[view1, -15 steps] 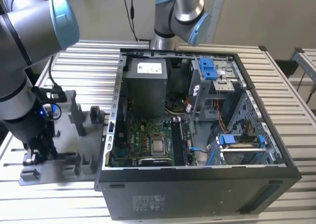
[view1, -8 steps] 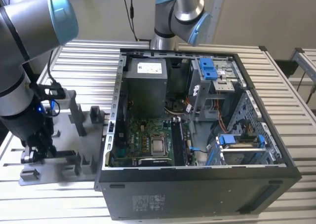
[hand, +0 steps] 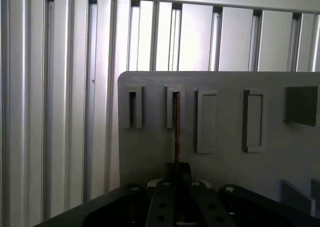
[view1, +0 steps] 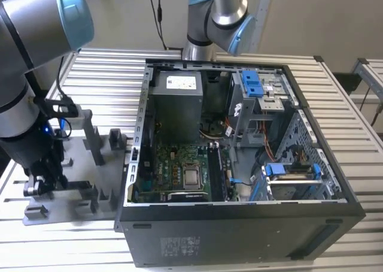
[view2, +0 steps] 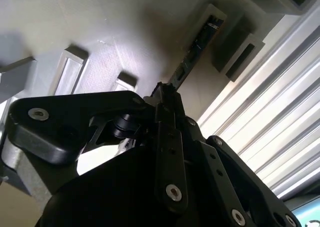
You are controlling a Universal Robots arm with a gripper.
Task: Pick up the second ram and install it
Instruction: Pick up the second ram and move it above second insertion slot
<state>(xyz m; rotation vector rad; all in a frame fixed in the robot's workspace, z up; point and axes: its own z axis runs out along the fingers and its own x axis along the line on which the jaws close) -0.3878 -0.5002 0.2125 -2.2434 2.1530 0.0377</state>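
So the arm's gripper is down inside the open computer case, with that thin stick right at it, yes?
No: the exterior view shows the gripper down at the grey holder plate beside the computer case, not inside it. That thin stick, the second ram, is right at it.

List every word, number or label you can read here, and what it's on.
White sticker on the power supply: too small to read.
Pale print on the computer case side: blurred, unreadable.
Small sticker on the drive cage: unreadable.
The second ram: no legible print.
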